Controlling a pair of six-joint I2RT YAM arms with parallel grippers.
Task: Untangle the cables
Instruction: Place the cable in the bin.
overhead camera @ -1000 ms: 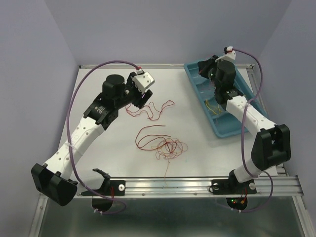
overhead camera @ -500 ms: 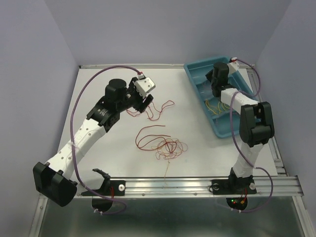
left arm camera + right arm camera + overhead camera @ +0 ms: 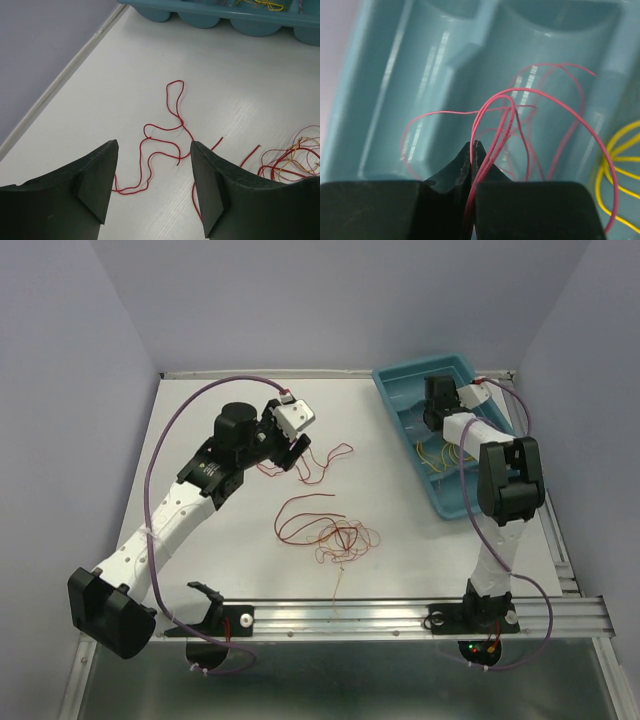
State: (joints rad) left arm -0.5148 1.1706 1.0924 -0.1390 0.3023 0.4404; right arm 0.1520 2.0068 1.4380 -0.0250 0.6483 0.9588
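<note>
A tangle of thin red and orange cables (image 3: 335, 535) lies mid-table; it also shows at the right edge of the left wrist view (image 3: 295, 157). A separate curly red cable (image 3: 312, 462) lies beyond the tangle, on the table under and ahead of my left gripper (image 3: 294, 448). This cable (image 3: 172, 125) lies well below the open, empty left gripper (image 3: 154, 145). My right gripper (image 3: 436, 422) is down in the teal tray (image 3: 400, 380). In its wrist view it (image 3: 475, 146) is shut on a pink-red cable (image 3: 520, 91) that loops over a tray compartment.
Yellow cables (image 3: 440, 455) lie in the tray's near compartments and show at the right edge of the right wrist view (image 3: 615, 150). The tray's side (image 3: 215, 20) runs along the top of the left wrist view. A metal rail (image 3: 400, 615) edges the table front.
The right arm has folded and swung its gripper down into the tray's far compartments. The left gripper has sunk slightly over the loose red cable.
</note>
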